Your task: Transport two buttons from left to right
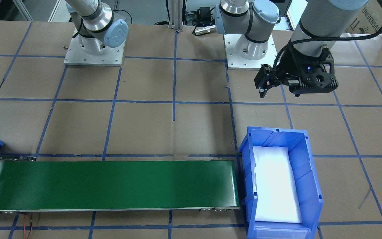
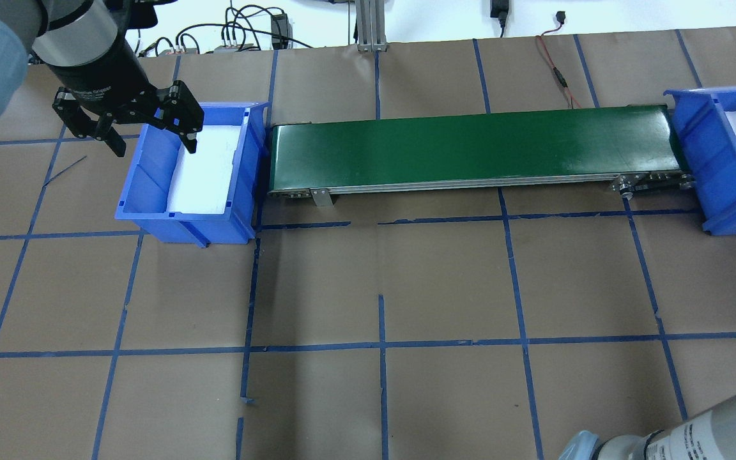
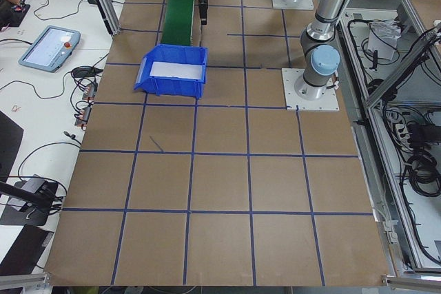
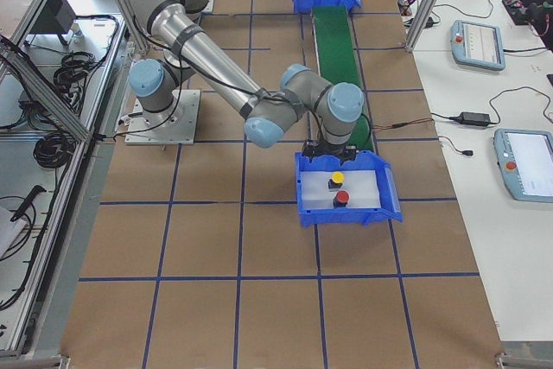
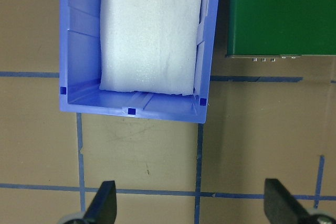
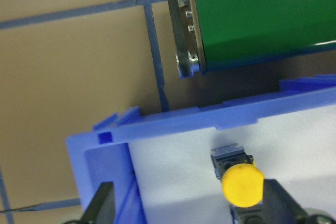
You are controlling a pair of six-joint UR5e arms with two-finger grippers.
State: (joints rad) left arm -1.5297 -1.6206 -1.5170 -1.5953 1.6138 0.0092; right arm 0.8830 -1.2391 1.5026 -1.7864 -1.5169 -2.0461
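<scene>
Paper desk (image 2: 406,287): yellow button (image 6: 241,184), red button (image 4: 341,198) in right bin (image 4: 346,217) under spread right gripper (image 6: 190,205); left gripper (image 2: 152,142) spread, well apart.

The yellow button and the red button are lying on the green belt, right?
Not quite. The yellow button and the red button are lying in the blue bin at the end of the belt, not on it. The exterior right view shows this.
</scene>
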